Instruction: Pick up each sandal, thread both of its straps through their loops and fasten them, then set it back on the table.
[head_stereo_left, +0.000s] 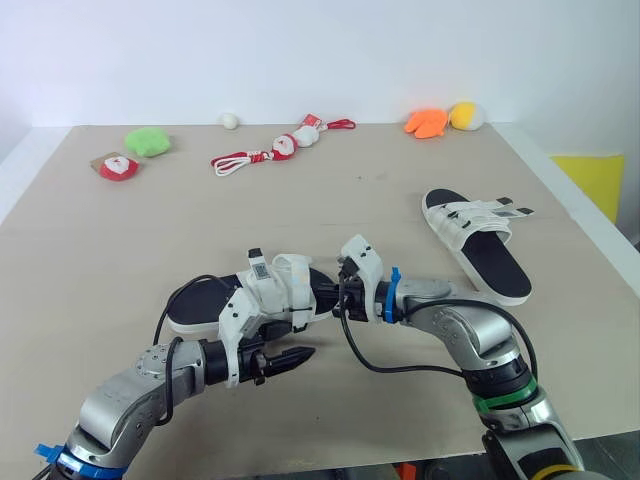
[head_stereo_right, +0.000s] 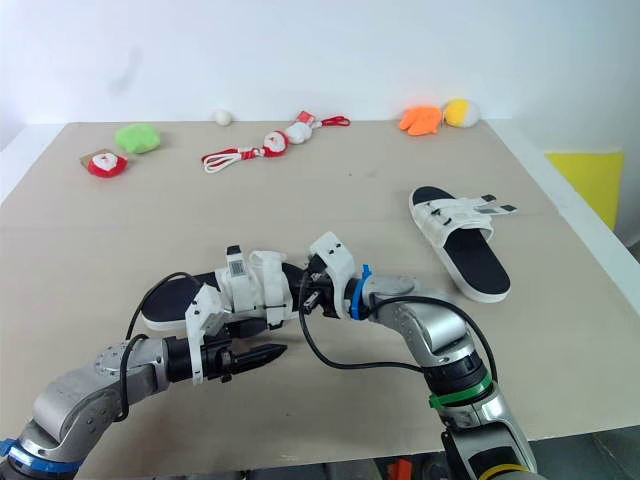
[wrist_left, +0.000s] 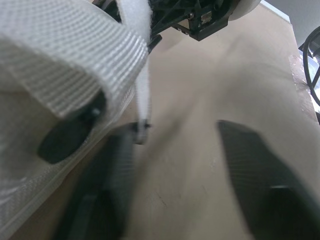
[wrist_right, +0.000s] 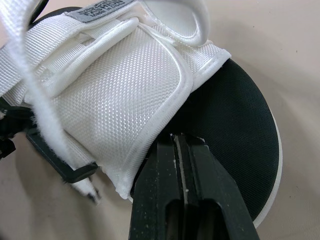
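Note:
One black-soled sandal with white straps is at the front middle of the table, between my two grippers. My right gripper is shut on its edge beside the white upper, fingers pressed together. My left gripper is just in front of this sandal, open, with nothing between its fingers. A loose white strap end hangs beside one finger. The second sandal lies flat at the right with its strap ends sticking out sideways.
Small toys line the far edge: a green plush, a red and white one, a white ball, a red rope toy, an orange plush and a yellow one. A yellow object is beyond the right edge.

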